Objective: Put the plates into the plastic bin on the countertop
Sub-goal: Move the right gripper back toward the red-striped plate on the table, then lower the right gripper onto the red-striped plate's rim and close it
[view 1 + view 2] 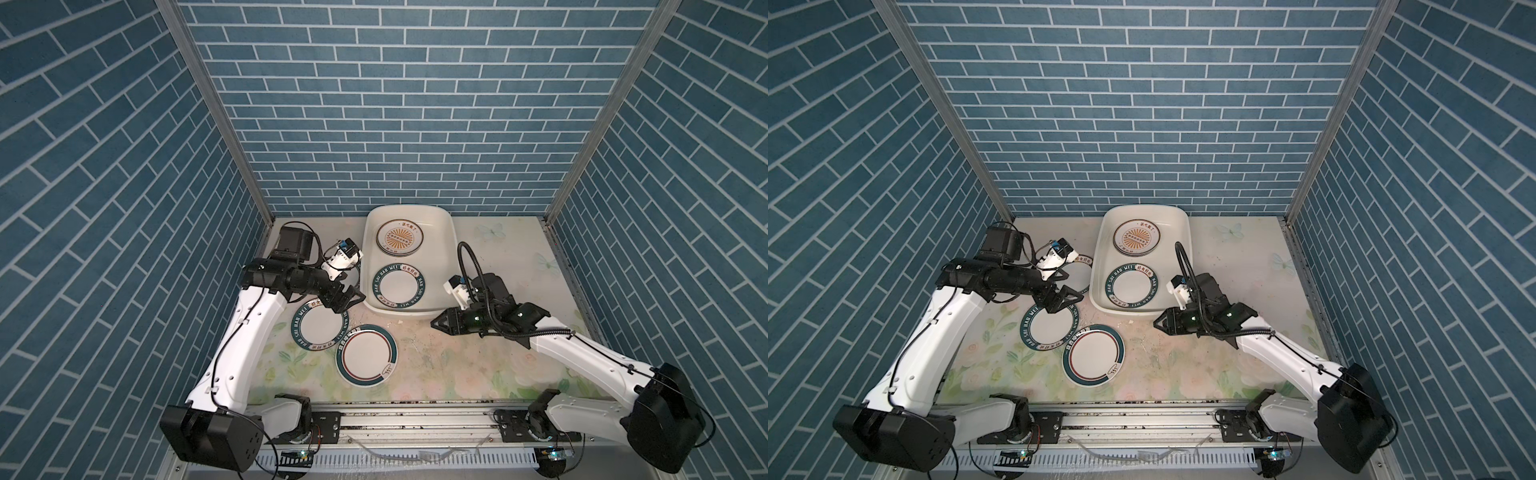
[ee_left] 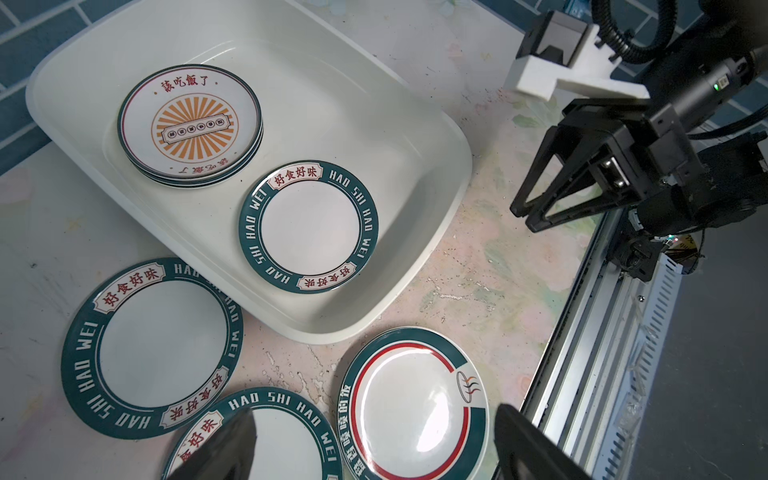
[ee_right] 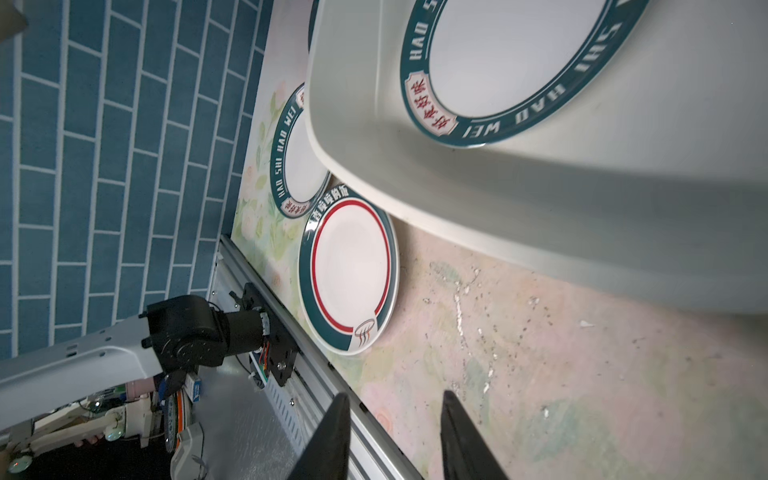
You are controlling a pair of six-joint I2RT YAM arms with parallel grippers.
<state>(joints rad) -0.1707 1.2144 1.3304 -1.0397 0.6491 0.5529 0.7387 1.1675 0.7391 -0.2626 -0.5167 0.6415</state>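
The plastic bin [image 1: 440, 253] stands at the back middle of the countertop [image 1: 457, 365]. Inside it lie a stack of sunburst plates [image 1: 400, 237] and one teal lettered plate [image 1: 399, 286]. By the bin's front left corner, a lettered plate [image 1: 320, 326] and a teal-and-red ringed plate [image 1: 366, 355] lie on the countertop. Another lettered plate [image 1: 1077, 272] is partly hidden under my left wrist. My left gripper [image 1: 355, 298] is open above the lettered plate's far rim, holding nothing. My right gripper [image 1: 436, 323] is open and empty, low by the bin's front right corner.
Blue brick-pattern walls close in the left, back and right sides. A metal rail [image 1: 415, 419] with both arm bases runs along the countertop's front edge. In the left wrist view the right gripper [image 2: 528, 212] sits to the right of the bin [image 2: 457, 166].
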